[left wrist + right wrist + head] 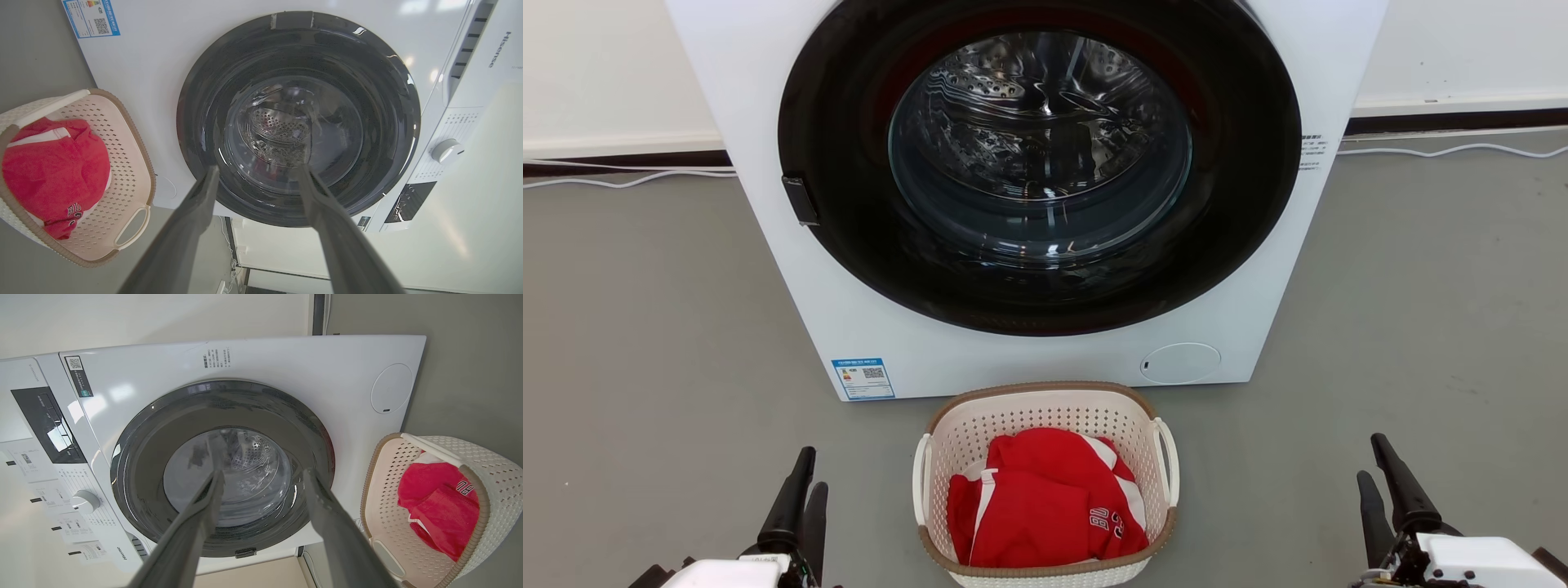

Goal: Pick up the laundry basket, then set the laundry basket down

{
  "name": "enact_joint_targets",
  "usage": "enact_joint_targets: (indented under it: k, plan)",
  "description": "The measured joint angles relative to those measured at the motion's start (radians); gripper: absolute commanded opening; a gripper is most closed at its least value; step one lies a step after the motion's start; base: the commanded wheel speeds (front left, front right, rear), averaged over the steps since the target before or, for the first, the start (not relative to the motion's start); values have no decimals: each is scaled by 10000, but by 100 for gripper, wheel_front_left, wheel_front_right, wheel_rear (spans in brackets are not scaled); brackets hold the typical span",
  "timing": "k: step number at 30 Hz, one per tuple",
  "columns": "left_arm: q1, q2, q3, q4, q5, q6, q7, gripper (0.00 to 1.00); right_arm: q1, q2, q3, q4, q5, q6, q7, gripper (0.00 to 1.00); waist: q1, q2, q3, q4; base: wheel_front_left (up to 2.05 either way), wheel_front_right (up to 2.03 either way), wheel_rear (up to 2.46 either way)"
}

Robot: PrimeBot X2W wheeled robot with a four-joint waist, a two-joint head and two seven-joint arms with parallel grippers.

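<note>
The laundry basket (1045, 412) sits on the grey floor (645, 327) at the bottom middle of the head view, just in front of the white washing machine (1029, 363). The left tool (814, 469) is at the lower left of the frame and the right tool (1370, 457) is at the lower right, so the basket lies between them. Neither tool touches it, and the left one looks a little nearer. Both tools are spread wide and hold nothing. One white handle (920, 482) faces the left tool and the other handle (1170, 461) faces the right tool, so I think each tool must move in toward the middle. The basket is rounded, and I cannot tell which way it is longer. There are one basket, two handles, two tools, one washing machine and one heap of red clothes (1037, 506) inside the basket.
</note>
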Motion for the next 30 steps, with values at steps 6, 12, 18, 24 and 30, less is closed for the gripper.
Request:
enact_joint_targets:
  k: [6,12,18,24,30]
  plan:
    - [0,15,-117,-10,284,0,-173,100,1,-4,67,-63,-470,0,-151,100,-2,0,22,0,0,0,0]
    - [1,17,-123,-10,884,0,-355,100,12,-13,180,-153,-1336,0,-295,100,-2,0,23,1,0,0,0]
    - [2,17,-111,-13,1766,0,-485,100,20,-42,199,-337,-2451,0,-470,100,-2,0,30,2,0,0,0]
    - [6,17,-13,-27,2717,2,-708,100,24,-86,211,-439,-3653,0,-633,100,-3,0,34,4,0,0,0]
    - [48,19,-2,-184,3889,176,-874,100,28,-132,249,-587,-4725,0,-811,100,-3,0,35,3,0,0,0]
